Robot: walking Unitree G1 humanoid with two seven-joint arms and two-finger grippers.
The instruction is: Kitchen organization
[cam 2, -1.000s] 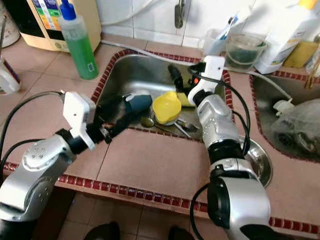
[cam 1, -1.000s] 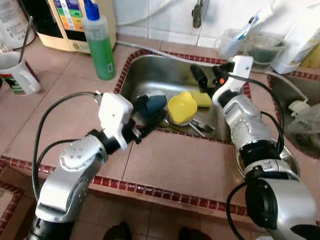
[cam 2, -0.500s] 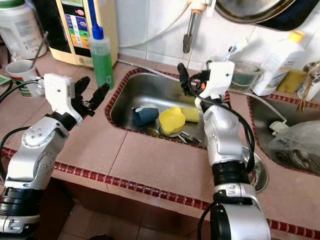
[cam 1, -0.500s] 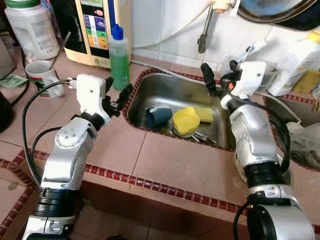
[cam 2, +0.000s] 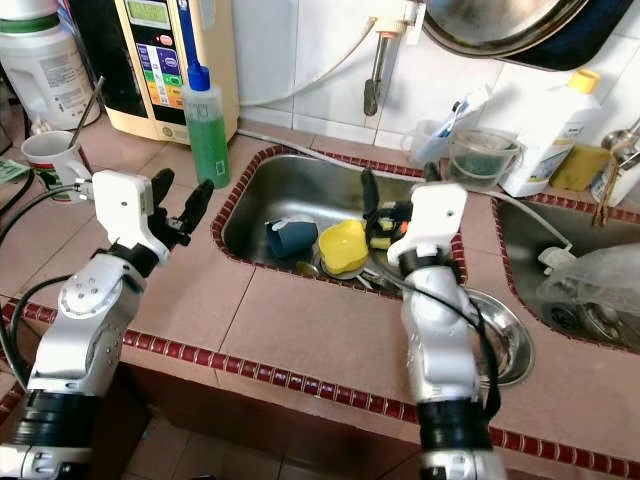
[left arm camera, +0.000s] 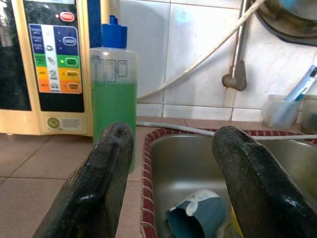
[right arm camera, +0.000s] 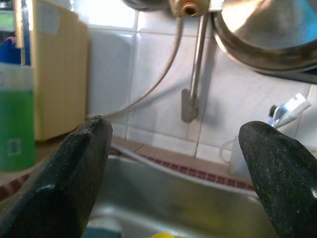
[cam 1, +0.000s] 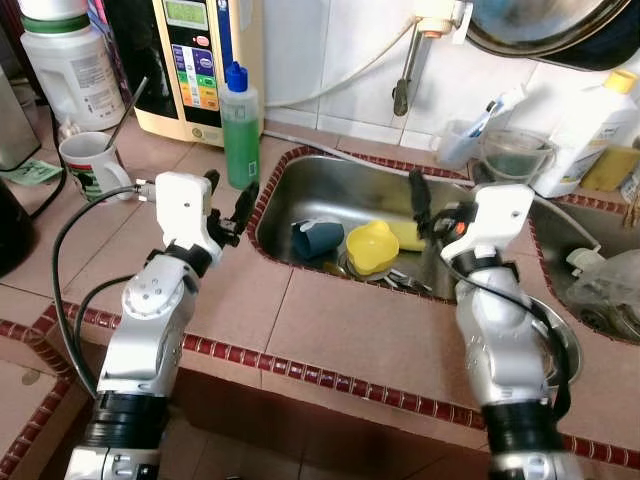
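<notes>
Both grippers hover empty with fingers spread: the left gripper (cam 1: 229, 203) above the pink tiled table (cam 1: 330, 335) just left of the steel sink (cam 1: 330, 185), the right gripper (cam 2: 398, 190) over the basin. A dark blue cup (cam 1: 314, 238) lies tipped beside a yellow plastic bowl (cam 1: 372, 246) inside.

Brushed stainless sink (cam 1: 330, 190), dull sheen. Matt pinkish tile counter (cam 1: 340, 330), glazed red mosaic edging. Glossy white wall tiles (cam 1: 320, 50). Translucent plastic bottle (cam 1: 239, 125) of green liquid, blue cap. Smooth yellow plastic bowl (cam 1: 372, 246); matt blue cup (cam 1: 318, 238). Grainy matt black gripper fingers (left arm camera: 106, 183). Polished metal pan (cam 2: 500, 25) overhead. Glazed ceramic mug (cam 1: 88, 165).
</notes>
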